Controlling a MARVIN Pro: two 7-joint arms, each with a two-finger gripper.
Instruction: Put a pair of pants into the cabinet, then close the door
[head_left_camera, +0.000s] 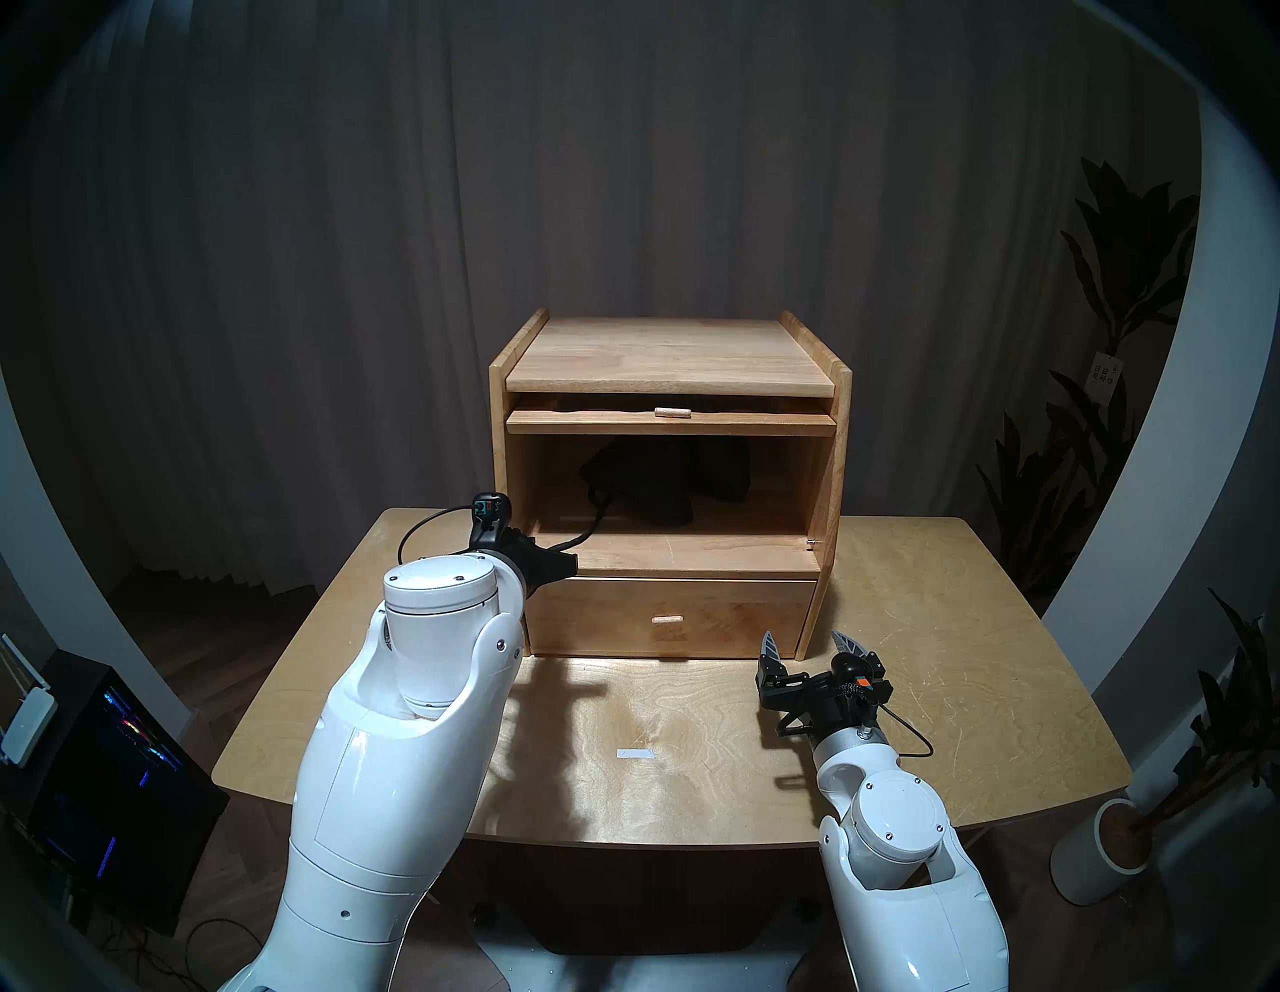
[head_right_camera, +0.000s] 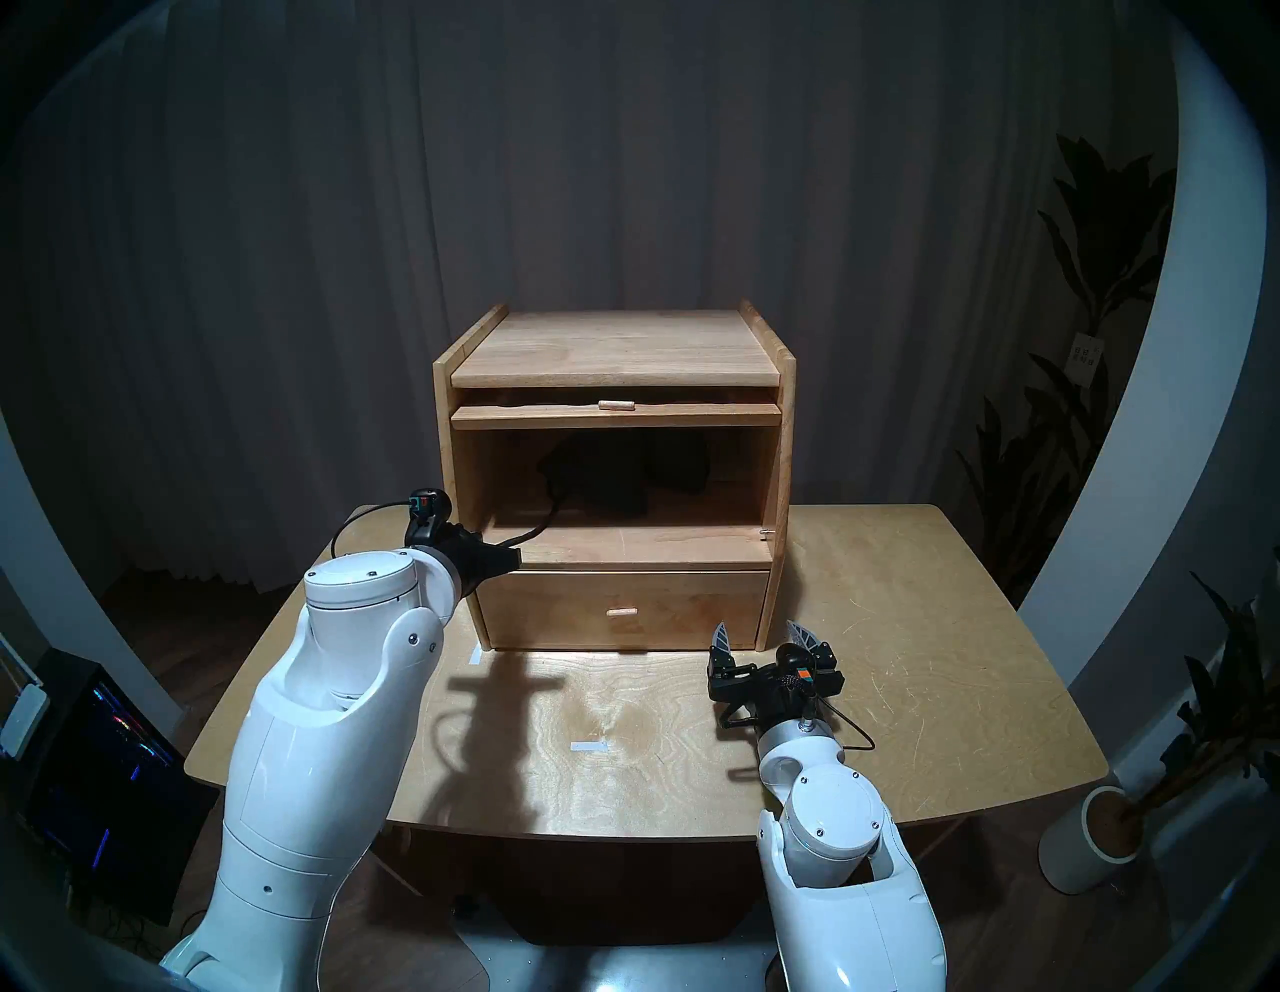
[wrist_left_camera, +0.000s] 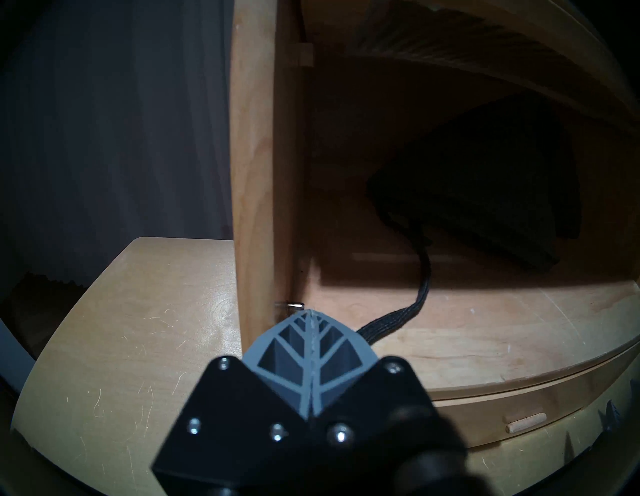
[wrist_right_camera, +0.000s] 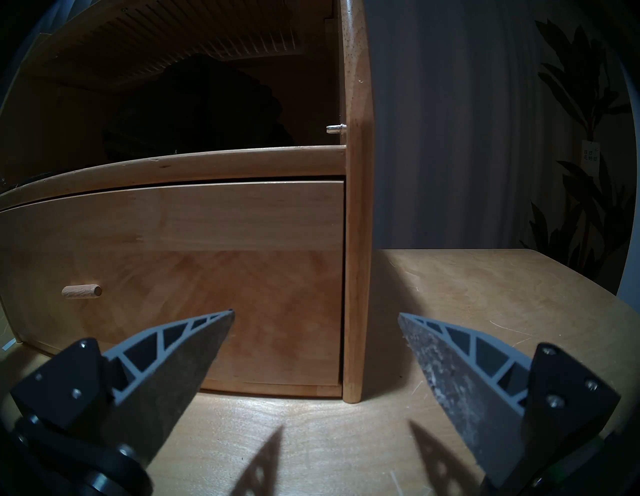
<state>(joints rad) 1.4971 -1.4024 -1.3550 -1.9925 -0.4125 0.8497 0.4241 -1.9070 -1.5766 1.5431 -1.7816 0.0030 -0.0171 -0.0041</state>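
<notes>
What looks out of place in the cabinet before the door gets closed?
The pants lie deep inside the cabinet, but their black drawstring trails forward across the shelf to the front edge by the shut left gripper. It may get caught when the door, now slid up under the top, comes down.

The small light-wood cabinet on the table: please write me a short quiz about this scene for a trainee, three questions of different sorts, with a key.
1. True or false: the folded dark charcoal-grey pants lie inside the large compartment of the small light-wood cabinet.
2. The right gripper is: A) open above the table; B) shut on the drawer knob; C) shut on the pants.
3. Which part of the pants trails to the compartment's front edge, beside the shut left gripper?

Key: 1 true. 2 A. 3 the black drawstring.
</notes>
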